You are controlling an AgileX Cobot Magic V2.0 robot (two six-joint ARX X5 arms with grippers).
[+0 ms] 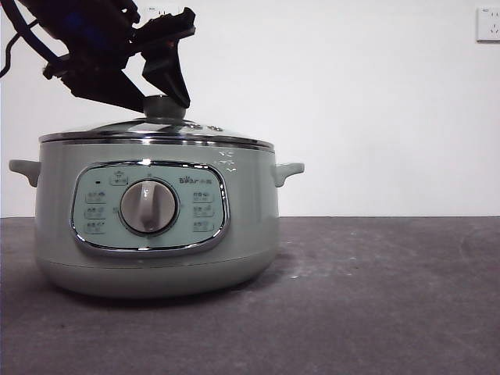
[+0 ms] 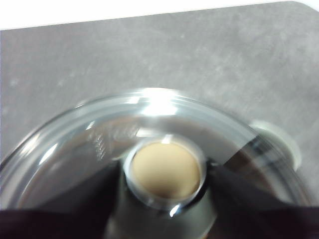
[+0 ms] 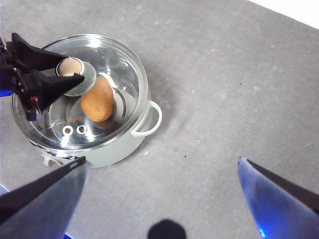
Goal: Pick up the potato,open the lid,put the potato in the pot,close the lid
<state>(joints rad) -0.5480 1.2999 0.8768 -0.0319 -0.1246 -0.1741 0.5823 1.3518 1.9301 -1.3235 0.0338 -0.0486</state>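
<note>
The pale green pot [image 1: 156, 234] stands on the left of the table, and its glass lid [image 1: 156, 131] sits on its rim. My left gripper [image 1: 166, 92] comes down from the upper left and is half open around the lid's green knob [image 2: 166, 169], with one jaw on each side. In the right wrist view the orange-brown potato [image 3: 98, 99] lies inside the pot [image 3: 124, 144], seen through the lid [image 3: 119, 64]. My right gripper [image 3: 162, 162] is open and empty, high above the table to the side of the pot.
The dark grey table [image 1: 375, 297] stretches to the right of the pot. A white wall [image 1: 359, 109] stands behind it, with a socket [image 1: 487, 23] at the upper right. The pot's side handle [image 1: 287, 170] sticks out to the right.
</note>
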